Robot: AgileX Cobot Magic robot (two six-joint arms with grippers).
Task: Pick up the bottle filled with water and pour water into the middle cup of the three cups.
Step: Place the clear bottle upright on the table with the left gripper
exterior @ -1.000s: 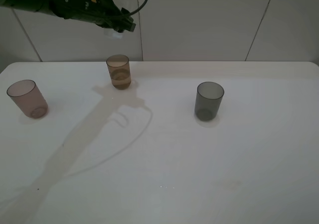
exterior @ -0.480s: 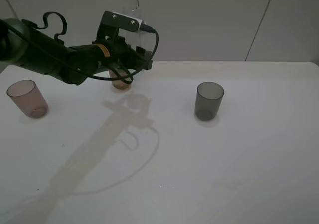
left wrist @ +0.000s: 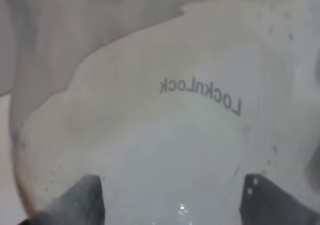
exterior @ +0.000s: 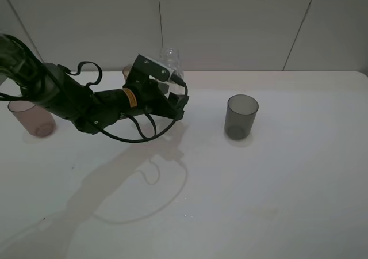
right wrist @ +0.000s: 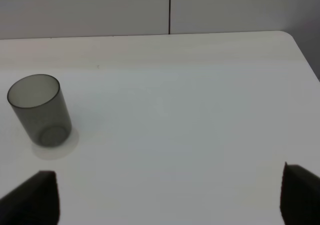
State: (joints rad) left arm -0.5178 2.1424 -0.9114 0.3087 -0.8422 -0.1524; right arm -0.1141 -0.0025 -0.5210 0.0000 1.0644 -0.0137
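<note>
left hand (exterior: 172, 95): dropped from frame top to centre-left, clenched on the bottle (exterior: 170, 60) | middle cup (exterior: 126, 72): now mostly hidden | right hand: cannot tell

From the high camera my left arm (exterior: 86, 106) covers most of the amber cup (exterior: 126, 72); I see only a sliver of its rim behind the arm. The same arm hides the upper right edge of the pink cup (exterior: 31, 121). Only the neck and shoulder of the bottle (exterior: 170, 60) rise above the left gripper (exterior: 172, 95); its lower body is hidden. In the left wrist view the bottle (left wrist: 165, 135) fills the picture, blurred and cut off on every side. In the right wrist view the right gripper's fingers (right wrist: 30, 197) show only as dark corners cut by the lower edge, so I cannot judge their spread.
</note>
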